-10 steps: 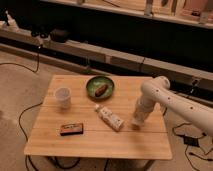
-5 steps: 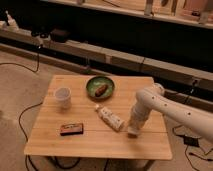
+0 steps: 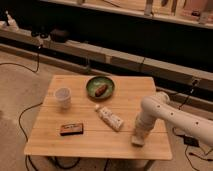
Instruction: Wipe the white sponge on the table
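The table [image 3: 50, 141] is a low one with a light wooden plank top. My white arm reaches in from the right and points down at the table's front right part. The gripper [image 3: 138, 138] is at the arm's lower end, down at the table top. A small whitish block, the white sponge [image 3: 136, 143], shows right under the tip against the wood. It is hard to tell apart from the tip itself.
A green bowl [image 3: 100, 87] with a brown item stands at the back middle. A translucent white cup [image 3: 62, 97] stands at the left. A white tube with a patterned label [image 3: 110, 118] lies mid-table, left of the gripper. A dark flat box [image 3: 71, 129] lies front left. Cables run on the floor.
The arm's tip has moved along the table top towards the front edge, first a little left and then forward. The other objects have not moved.
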Tool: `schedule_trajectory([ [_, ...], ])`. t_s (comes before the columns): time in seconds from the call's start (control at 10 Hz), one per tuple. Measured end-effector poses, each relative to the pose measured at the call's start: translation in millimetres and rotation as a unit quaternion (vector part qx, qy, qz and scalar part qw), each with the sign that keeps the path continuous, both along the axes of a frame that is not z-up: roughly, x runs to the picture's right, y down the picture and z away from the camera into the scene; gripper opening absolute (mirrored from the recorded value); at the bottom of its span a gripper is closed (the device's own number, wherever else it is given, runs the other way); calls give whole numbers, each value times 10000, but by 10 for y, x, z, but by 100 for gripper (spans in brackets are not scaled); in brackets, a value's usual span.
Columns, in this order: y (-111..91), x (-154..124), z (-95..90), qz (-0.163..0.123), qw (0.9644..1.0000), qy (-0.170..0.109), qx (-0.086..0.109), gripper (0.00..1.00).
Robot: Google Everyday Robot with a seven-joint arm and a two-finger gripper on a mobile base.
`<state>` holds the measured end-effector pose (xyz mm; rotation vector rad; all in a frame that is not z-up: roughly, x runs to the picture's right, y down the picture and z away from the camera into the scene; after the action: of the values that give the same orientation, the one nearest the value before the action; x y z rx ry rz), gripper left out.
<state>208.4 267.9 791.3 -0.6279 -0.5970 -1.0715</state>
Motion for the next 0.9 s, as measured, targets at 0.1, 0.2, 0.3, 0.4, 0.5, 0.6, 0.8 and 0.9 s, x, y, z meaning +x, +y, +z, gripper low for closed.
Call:
schedule_trajectory([
  [0.1,77,104,-14,40,9999,81,-65,30],
  [0.2,138,192,-18,81,9997,166,-130,30],
  [0.3,194,311,-10,126,9993,288,-187,30],
  [0.4,221,385,-3,163,9990,362,-220,30],
  [0.5,243,549,22,275,9979,527,-272,30],
  [0.6,227,759,58,396,9960,734,-312,30],
  [0.8,96,1062,152,531,9930,1023,-268,30],
  [0.9,-20,1168,210,555,9919,1126,-204,30],
])
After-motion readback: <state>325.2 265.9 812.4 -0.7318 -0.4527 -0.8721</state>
